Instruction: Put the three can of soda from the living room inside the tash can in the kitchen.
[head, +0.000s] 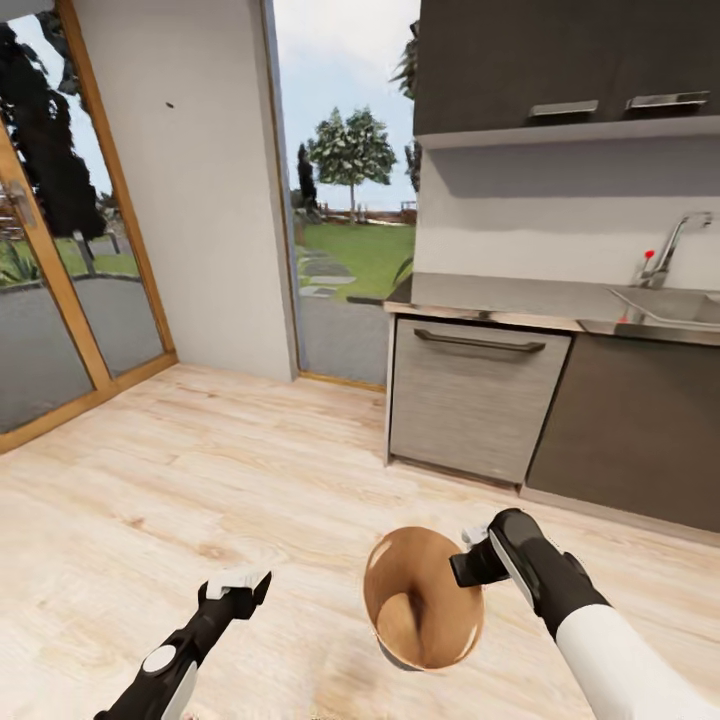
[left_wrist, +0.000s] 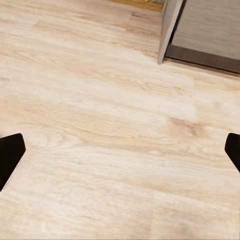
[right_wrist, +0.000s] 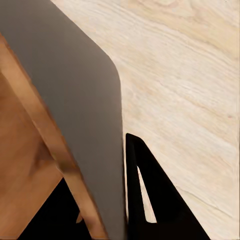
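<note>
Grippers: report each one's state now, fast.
Left end effector: open, empty, over the floor.
Right end effector: shut on the bin rim.

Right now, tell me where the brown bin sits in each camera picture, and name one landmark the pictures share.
Head view: the brown bin is low, right of centre, tilted with its mouth toward the camera, the right gripper at its rim.
Left wrist view: not in it.
Right wrist view: the bin's brown inside and rim run along one side, close up.
Shared landmark: the pale plank floor.
</note>
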